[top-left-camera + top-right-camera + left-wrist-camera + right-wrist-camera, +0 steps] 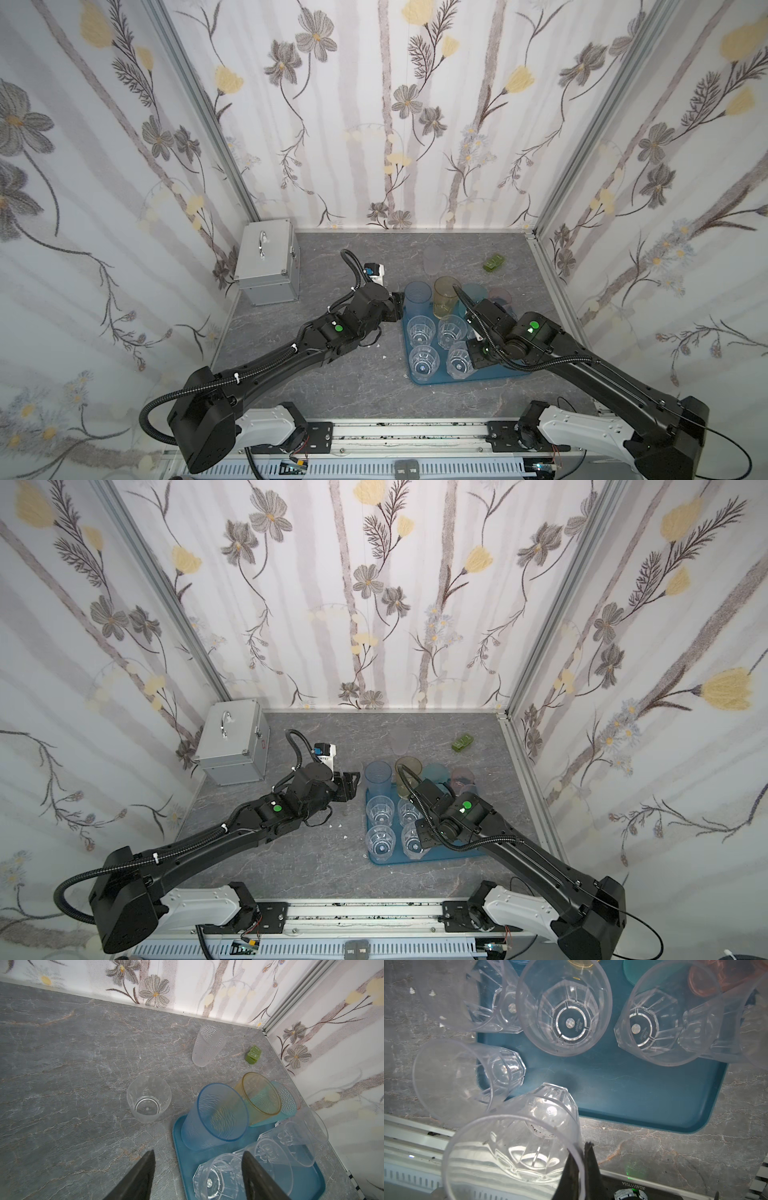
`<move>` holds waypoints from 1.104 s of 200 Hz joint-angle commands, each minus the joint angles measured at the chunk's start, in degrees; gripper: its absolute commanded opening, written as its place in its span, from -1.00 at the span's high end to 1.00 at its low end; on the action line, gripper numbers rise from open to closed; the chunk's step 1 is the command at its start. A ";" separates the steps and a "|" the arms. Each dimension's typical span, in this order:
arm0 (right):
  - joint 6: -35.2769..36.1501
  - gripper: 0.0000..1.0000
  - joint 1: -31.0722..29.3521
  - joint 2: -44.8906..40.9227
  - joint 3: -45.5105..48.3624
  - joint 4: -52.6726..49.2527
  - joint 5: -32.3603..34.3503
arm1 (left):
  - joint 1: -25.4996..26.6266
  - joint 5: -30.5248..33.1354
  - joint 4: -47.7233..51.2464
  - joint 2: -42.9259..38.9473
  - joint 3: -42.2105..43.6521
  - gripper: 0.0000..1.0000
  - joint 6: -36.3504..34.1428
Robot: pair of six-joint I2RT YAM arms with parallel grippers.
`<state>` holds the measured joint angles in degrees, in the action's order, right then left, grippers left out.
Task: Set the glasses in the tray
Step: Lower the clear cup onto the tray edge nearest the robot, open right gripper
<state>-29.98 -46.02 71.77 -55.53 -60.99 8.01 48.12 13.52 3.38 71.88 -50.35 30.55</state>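
Reaching inward from its base, the right arm folds its wrist steeply down over the near part of the tray point(643, 1093). The right gripper point(583, 1148) has its jaws pinched almost together on the rim of a clear faceted glass point(517, 1147), one finger inside the wall and one outside. The glass leans away from the jaws, its base at the tray's near edge; whether the base touches the tray cannot be told. Beyond those jaws, other clear glasses point(564, 1009) stand upright on the tray. The left arm stretches low across the table point(72, 1064), its wrist turned toward the tray's side. The left gripper point(198, 1157) holds its jaws wide apart with nothing between them. Just ahead of them a blue tumbler point(216, 1115) stands on the tray's corner. Ahead and off to one side, a short clear glass point(148, 1099) stands upright on the table, off the tray. Farther out in front is a frosted dimpled glass point(207, 1047), also on the table.
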 commanded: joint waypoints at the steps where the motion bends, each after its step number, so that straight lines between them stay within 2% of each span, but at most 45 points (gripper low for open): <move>1: -1.70 0.89 -0.21 0.78 1.39 6.98 1.90 | -0.03 1.55 -2.01 1.22 0.70 -0.37 -0.03; 118: 0.27 0.86 -0.65 7.66 6.12 13.49 3.59 | -0.05 1.81 -3.03 2.23 2.09 -0.38 -0.03; 183: 0.46 0.54 -0.61 7.86 6.24 13.06 3.85 | 0.01 1.64 -3.38 2.70 2.01 -0.38 0.03; 221: 0.69 0.37 -0.64 5.62 2.09 8.46 4.59 | -0.01 1.82 -3.38 2.31 2.27 -0.38 -0.14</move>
<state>-29.50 -46.54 78.91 -50.68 -50.59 10.94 48.16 13.96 1.83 74.52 -48.34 30.39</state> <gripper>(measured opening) 0.295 0.689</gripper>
